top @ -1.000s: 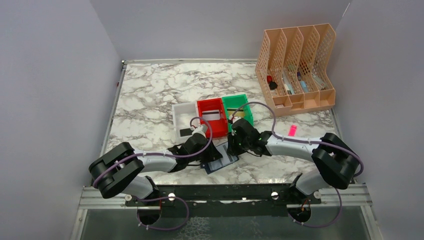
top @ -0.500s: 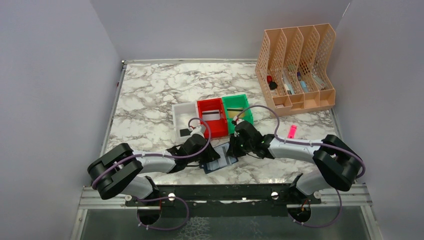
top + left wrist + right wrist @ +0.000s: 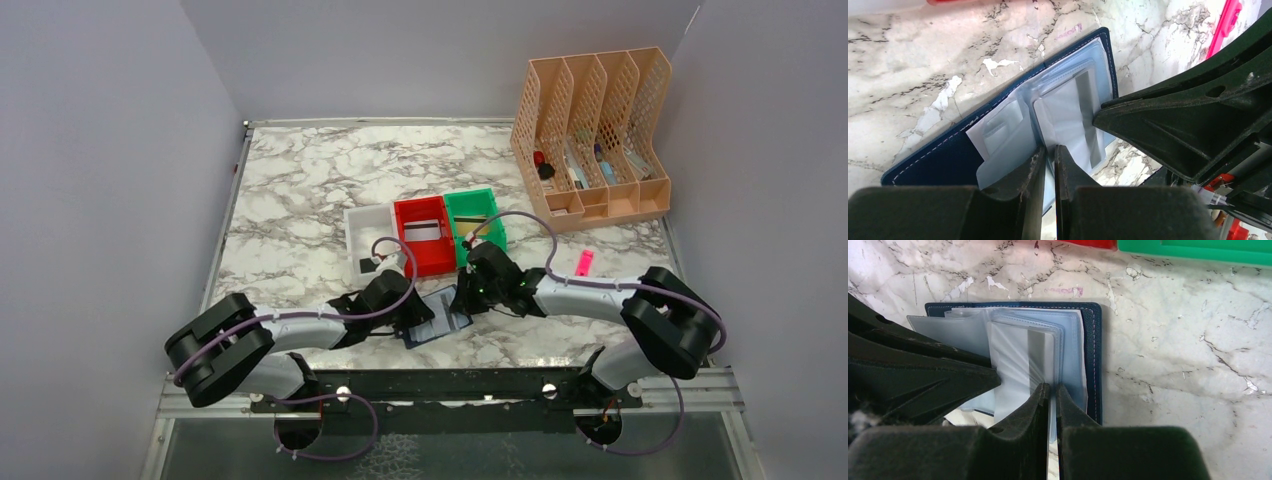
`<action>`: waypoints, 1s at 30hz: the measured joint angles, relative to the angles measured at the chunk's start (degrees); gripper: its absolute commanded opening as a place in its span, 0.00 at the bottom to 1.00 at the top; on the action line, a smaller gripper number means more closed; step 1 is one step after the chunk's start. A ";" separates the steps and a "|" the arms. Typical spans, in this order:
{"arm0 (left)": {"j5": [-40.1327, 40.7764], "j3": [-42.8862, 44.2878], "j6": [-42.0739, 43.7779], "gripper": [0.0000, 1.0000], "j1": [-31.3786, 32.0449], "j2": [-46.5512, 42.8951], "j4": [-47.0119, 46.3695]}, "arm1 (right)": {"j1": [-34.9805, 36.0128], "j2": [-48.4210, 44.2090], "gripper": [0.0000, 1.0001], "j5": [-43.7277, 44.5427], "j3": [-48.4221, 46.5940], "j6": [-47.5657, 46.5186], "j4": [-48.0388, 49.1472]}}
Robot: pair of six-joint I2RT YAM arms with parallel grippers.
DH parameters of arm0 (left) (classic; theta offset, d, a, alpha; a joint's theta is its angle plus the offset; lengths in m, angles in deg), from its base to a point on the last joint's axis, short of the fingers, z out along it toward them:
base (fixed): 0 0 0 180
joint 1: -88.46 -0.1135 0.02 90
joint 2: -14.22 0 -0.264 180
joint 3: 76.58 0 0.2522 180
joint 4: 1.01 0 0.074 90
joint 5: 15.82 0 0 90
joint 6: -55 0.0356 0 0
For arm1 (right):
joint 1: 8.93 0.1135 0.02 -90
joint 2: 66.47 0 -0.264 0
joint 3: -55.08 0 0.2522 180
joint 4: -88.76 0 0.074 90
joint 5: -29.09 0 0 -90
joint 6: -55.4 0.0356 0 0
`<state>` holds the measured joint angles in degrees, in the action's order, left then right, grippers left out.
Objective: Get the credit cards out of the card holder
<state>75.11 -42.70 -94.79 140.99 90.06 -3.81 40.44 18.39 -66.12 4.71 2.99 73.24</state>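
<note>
Left wrist view: the left gripper point(image 3: 1048, 161) is pinched shut on a clear sleeve point(image 3: 1065, 117) of the card holder point(image 3: 938, 161), which lies open on the marble table point(image 3: 908, 50). The right gripper point(image 3: 1050, 399) pinches a clear sleeve too, likely to spread them apart and reach the credit cards.

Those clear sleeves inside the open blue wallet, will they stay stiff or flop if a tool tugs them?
Probably floppy: the sleeves fan out loosely and bend. Likely slippery, since they look glossy. The wallet looks light and lies loose on the table, so it may slide along.
</note>
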 measured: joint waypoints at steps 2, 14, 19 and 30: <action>0.22 -0.02 0.02 0.10 0.00 -0.52 0.72 | 0.09 0.11 0.11 0.00 -0.04 0.00 0.07; 0.52 -1.18 0.70 0.00 -0.02 -3.78 2.86 | 0.20 0.96 0.11 -0.13 -0.85 0.00 0.00; 1.03 -1.77 0.85 0.14 -0.35 -5.53 4.26 | 0.20 0.96 0.13 -0.22 -1.01 -0.07 -0.11; -2.10 -1.64 0.57 0.20 -0.81 -1.33 -0.98 | 0.17 1.73 0.14 -2.36 -1.07 0.26 0.94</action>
<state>73.01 -44.34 -94.22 140.18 88.72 -4.79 40.61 20.11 -68.48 3.64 3.25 74.18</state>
